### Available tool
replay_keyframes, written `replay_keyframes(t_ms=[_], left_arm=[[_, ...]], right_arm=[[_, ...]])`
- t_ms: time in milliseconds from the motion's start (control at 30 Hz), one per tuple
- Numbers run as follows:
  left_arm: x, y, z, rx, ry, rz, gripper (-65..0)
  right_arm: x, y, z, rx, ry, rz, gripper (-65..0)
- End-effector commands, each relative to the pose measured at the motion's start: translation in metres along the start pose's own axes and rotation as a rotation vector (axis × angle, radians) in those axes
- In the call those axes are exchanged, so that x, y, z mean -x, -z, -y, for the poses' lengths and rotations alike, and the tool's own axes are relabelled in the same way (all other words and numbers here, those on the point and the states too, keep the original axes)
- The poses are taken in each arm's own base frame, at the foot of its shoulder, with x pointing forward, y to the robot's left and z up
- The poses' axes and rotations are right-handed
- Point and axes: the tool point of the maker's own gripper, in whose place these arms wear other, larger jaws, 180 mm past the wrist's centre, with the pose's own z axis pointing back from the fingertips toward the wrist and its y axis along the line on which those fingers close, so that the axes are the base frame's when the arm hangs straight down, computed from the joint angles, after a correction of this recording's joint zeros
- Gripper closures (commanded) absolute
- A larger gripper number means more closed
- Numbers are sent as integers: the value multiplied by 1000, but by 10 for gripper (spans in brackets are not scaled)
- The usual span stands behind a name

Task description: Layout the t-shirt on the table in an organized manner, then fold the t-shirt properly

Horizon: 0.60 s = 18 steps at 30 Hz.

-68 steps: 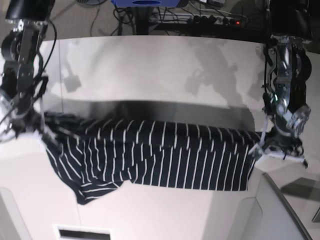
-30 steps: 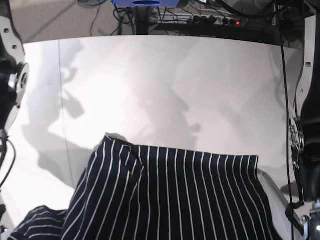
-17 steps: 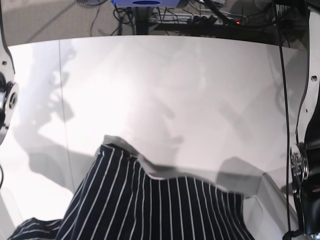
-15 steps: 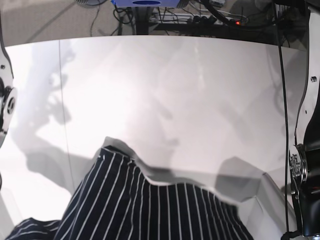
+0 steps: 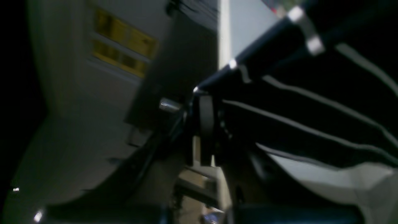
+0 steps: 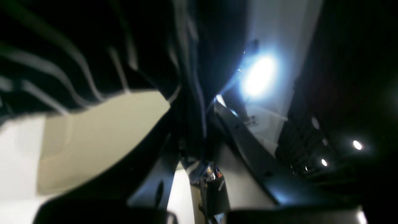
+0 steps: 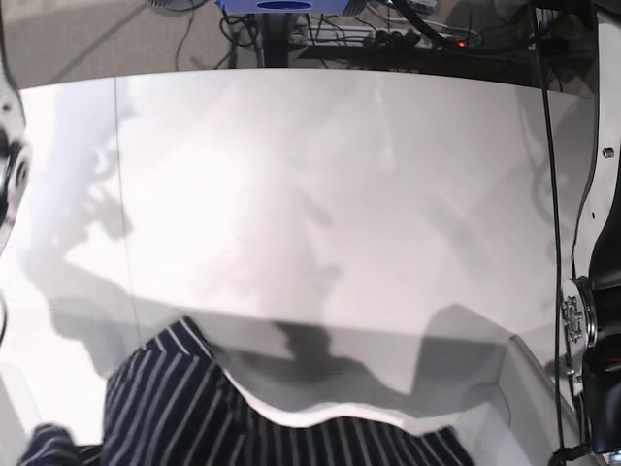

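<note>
Shirt [image 7: 184, 413] is seen bunched at the near edge of the table [image 7: 320, 194], apparently lifted; it is neither laid out nor folded, so both steps are judged undone. Striped cloth appears pinched in both grippers. No containers are seen.

Grey floor [image 7: 116, 39], cable tangle [image 7: 388, 29], blue base [image 7: 281, 6].

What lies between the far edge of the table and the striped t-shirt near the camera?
In the base view, only bare white table with shadows and a thin seam line; the t-shirt sits at the bottom.
</note>
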Motion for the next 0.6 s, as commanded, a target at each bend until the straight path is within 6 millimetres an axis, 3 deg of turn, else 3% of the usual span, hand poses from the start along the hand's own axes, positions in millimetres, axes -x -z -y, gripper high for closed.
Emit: replay_keyframes(t_ms=[0, 167, 267, 467, 567], left_arm=[[-4, -10, -42, -116, -2, 4, 0], [33, -23, 22, -46, 64, -60, 0], [68, -38, 63, 29, 151, -112, 0], [122, -84, 130, 130, 273, -142, 0], [159, -110, 159, 198, 344, -197, 0]], right_arm=[[5, -6, 20, 73, 1, -22, 0], [19, -34, -40, -28, -47, -22, 0], [31, -58, -77, -100, -54, -53, 0], [63, -98, -138, -241, -75, -165, 0], [79, -121, -169, -320, -75, -217, 0]])
